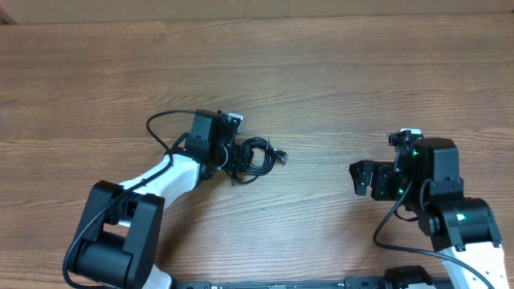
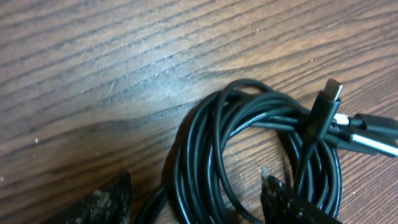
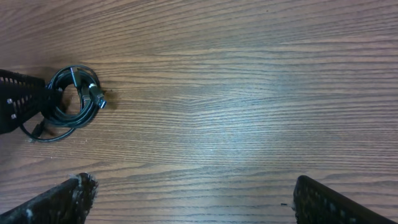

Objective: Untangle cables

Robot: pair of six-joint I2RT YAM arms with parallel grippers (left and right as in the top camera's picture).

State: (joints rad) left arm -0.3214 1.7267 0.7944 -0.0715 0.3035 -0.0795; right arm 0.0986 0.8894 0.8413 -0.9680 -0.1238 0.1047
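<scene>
The cables (image 2: 202, 155) lie in one tight coil on the desk (image 1: 321, 64), left of its middle. The loops are over one another and the plug ends (image 2: 326, 102) cross at one side. No cord is separated yet, so I judge that the task is only at its beginning. The left claw (image 1: 235, 159) stands astride one side of the coil, its fingers apart and not clenched on any strand. The right claw (image 3: 199, 202) is well apart, fully released and grasping nothing. All the pulling apart is left to do.

no readable text, no labels, no numbers or signs
</scene>
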